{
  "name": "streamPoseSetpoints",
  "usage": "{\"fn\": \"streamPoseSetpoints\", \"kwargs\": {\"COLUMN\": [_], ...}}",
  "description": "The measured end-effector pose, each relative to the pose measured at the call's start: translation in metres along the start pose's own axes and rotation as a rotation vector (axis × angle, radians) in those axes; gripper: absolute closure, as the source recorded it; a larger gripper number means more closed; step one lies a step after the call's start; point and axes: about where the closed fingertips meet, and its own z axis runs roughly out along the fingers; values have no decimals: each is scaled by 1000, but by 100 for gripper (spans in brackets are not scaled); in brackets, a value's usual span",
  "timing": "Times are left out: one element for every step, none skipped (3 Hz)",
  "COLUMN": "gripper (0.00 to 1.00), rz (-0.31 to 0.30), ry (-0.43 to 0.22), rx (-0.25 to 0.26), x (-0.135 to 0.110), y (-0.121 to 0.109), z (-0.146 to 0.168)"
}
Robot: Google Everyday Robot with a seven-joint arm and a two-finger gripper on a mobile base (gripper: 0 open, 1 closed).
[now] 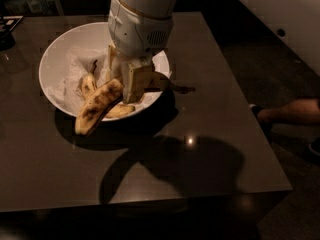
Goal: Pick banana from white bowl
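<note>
The white bowl (pixel 55 59) sits on the far left part of a dark table, lined with crumpled white paper. My gripper (pixel 125 84) hangs over the bowl's right half, shut on the banana (pixel 97 106). The banana is long and brown-speckled. It slants down to the left from the fingers (pixel 134 81), and its lower end crosses the bowl's near rim. Its thin dark stem (pixel 181 89) sticks out to the right past the rim. Two shorter, cleaner bananas lie in the bowl, one at the left (pixel 87 84) and one by the near rim (pixel 120 111).
The dark glossy table (pixel 200 149) ends at the right and near edges. A person's leg (pixel 287 111) is on the floor at the right. A dark object (pixel 7 31) sits at the table's far left corner. My white arm (pixel 142 14) rises above the bowl.
</note>
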Motion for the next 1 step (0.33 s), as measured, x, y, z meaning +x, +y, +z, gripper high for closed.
{"fn": "streamPoseSetpoints", "kwargs": {"gripper": [100], "rz": [-2], "ry": [-2], "rx": [14], "x": [-1], "y": [-4], "z": [1]}}
